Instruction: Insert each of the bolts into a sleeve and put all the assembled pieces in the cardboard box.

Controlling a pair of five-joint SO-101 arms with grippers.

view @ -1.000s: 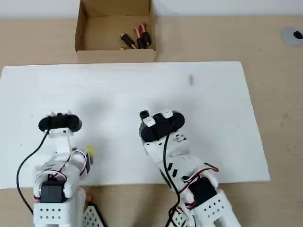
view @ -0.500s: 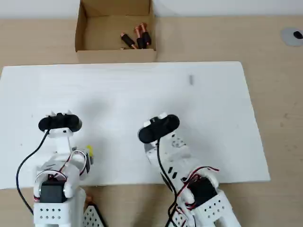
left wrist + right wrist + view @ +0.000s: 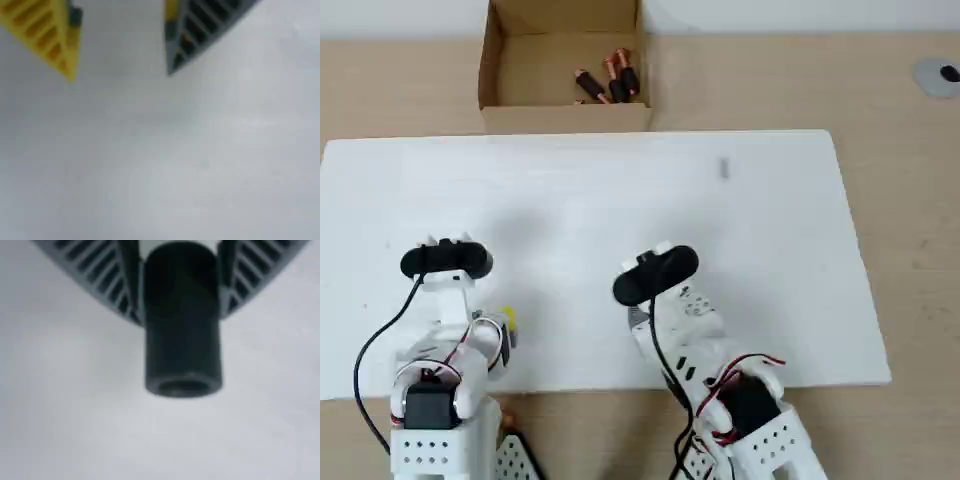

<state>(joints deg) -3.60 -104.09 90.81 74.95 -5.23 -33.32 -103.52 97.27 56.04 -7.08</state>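
My right pincer (image 3: pixel 182 315) is pinching a black sleeve (image 3: pixel 182 357). Its grey ribbed fingers (image 3: pixel 100 280) press on the sleeve from two sides. The sleeve's open end sticks out past the tips, low over the white sheet (image 3: pixel 60 415). I cannot tell whether it touches the sheet.

My left pincer (image 3: pixel 120 75) is spread. Its yellow finger (image 3: pixel 50 35) and dark finger (image 3: pixel 200 30) are well apart with nothing between them, close above the same sheet.

From above, my left arm (image 3: pixel 445 300) and right arm (image 3: pixel 670 320) stand side by side at the near edge of the sheet. The cardboard box (image 3: pixel 495 70) sits on the wooden counter (image 3: pixel 770 80), well ahead of both pincers, just past the sheet's far edge and roughly between the two. Inside it, the assembled pieces (image 3: pixel 610 80), copper bolts in black sleeves, lie bunched on the side nearer my right pincer.

A grey round fitting (image 3: pixel 932 75) sits on the counter, far ahead of my right pincer and off to its right.
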